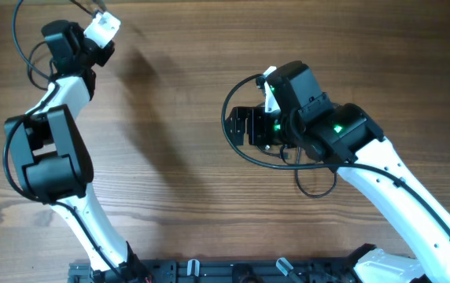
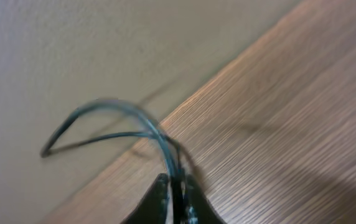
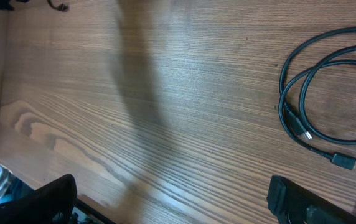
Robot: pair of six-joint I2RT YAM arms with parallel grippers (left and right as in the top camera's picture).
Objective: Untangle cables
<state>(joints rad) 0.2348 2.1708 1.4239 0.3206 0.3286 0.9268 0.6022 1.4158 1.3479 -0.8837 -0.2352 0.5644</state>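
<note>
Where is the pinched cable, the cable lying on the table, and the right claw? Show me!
Pinched cable (image 2: 103, 104): left wrist view, top of its blurry loop.
Lying cable (image 3: 346, 163): right wrist view, its small plug end.
Right claw (image 3: 172, 183): right wrist view, midway between its open fingers.

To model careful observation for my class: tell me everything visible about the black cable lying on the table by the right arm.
The black cable is thin, flexible and rubbery-looking. It lies flat on the wooden table in two loose overlapping loops. Two small plug ends show near the loops' lower edge. In the visible stretch only the table touches it, and no jaws hold it.
</note>
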